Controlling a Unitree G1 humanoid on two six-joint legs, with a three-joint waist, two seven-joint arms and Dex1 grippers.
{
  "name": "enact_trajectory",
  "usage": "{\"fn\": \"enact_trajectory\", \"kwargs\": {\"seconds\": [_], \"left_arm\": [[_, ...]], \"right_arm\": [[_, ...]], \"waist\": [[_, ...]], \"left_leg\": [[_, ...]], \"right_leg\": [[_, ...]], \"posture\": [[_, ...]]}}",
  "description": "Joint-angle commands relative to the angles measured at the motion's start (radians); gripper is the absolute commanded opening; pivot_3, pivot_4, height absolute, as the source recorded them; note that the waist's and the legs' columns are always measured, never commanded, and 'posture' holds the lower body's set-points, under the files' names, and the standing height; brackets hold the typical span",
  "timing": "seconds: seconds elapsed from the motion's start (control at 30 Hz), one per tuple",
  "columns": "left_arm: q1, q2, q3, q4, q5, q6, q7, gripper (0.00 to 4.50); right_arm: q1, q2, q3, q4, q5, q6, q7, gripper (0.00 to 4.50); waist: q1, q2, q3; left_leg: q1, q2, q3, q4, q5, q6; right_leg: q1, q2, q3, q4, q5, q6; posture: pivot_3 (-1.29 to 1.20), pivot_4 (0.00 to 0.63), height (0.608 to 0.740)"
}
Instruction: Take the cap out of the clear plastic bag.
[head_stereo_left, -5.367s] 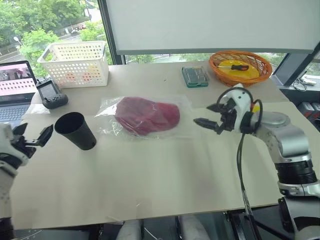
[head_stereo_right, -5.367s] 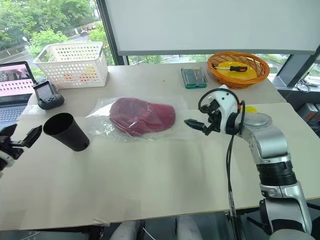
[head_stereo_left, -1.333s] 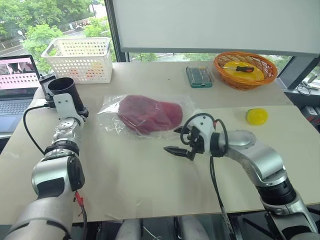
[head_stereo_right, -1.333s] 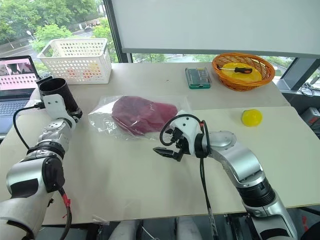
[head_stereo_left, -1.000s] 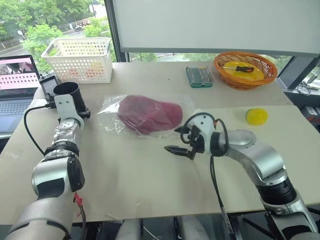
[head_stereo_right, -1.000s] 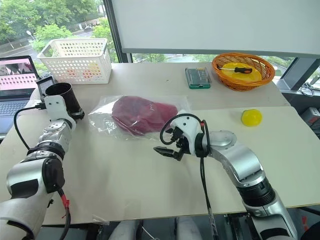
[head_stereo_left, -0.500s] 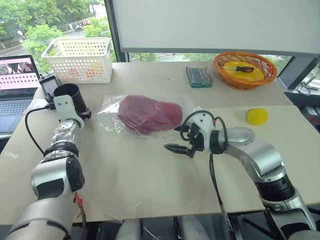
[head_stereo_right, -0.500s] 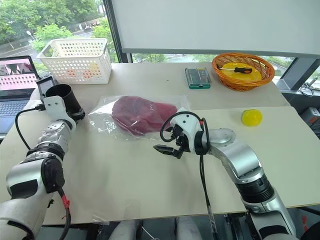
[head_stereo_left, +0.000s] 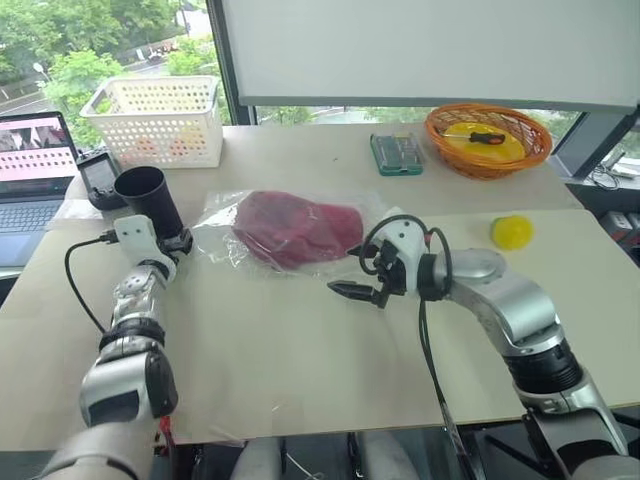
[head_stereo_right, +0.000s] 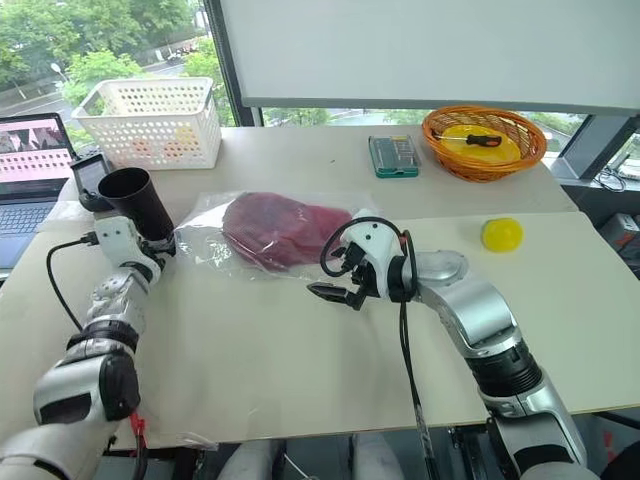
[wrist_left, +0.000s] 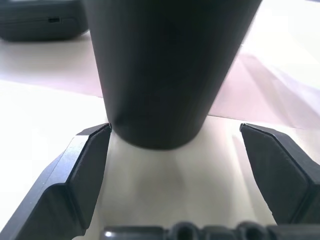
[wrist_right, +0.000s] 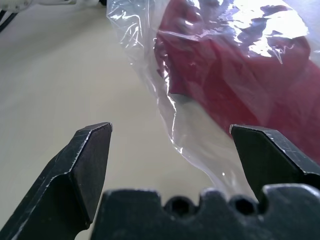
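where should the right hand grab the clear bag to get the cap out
Probably the loose flat edge of the clear plastic bag just ahead of the open right hand, coming in low from the near side. The film there lies empty, clear of the cap, so pinching it should catch plastic only.

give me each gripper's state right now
Left gripper: open, holding nothing, black cup just ahead of its fingertips.
Right gripper: open, holding nothing, at the bag's edge.
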Motion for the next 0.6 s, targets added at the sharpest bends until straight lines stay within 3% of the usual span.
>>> {"fn": "enact_trajectory", "kwargs": {"seconds": [0.03,0.17,0.33,0.47,0.6], "left_arm": [[0.156,0.0,-0.005,-0.322,-0.027,0.077,0.01,4.42],[0.391,0.034,-0.02,-0.823,-0.136,0.299,-0.087,4.42],[0.628,0.209,0.038,-1.342,-0.483,0.66,-0.314,4.42],[0.796,0.41,0.204,-1.537,-0.801,0.887,-0.526,4.42],[0.864,0.517,0.279,-1.583,-0.9,0.976,-0.608,4.42]], "right_arm": [[-0.018,-0.007,-0.016,-0.005,-0.01,-0.041,0.013,4.5],[-0.016,-0.012,-0.028,0.004,-0.016,-0.045,0.017,4.5],[-0.019,-0.05,-0.049,0.032,-0.03,-0.066,0.032,4.5],[-0.051,-0.077,-0.032,0.109,-0.098,-0.146,0.029,4.5],[-0.122,-0.047,0.011,0.239,-0.205,-0.272,-0.012,4.5]], "waist": [[-0.007,0.0,0.0],[-0.016,0.0,0.0],[-0.007,-0.002,0.001],[-0.013,-0.001,0.001],[-0.016,0.001,0.002]], "left_leg": [[0.0,0.0,0.0,0.0,0.0,0.0],[0.001,0.0,0.0,0.0,0.0,0.0],[0.002,0.003,-0.001,0.0,0.0,-0.001],[0.005,0.003,0.002,0.0,0.0,0.0],[0.007,0.007,0.006,-0.001,0.0,0.0]], "right_leg": [[0.001,0.0,0.001,0.0,0.0,0.0],[0.0,-0.001,0.001,0.0,0.0,0.0],[0.002,0.001,0.0,0.0,0.001,-0.002],[0.005,0.001,0.001,-0.002,0.0,-0.002],[0.004,0.004,0.002,-0.001,-0.007,0.003]], "posture": [[0.0,0.15,0.736],[0.0,0.15,0.736],[0.0,0.15,0.736],[0.0,0.15,0.736],[0.0,0.15,0.736]]}}
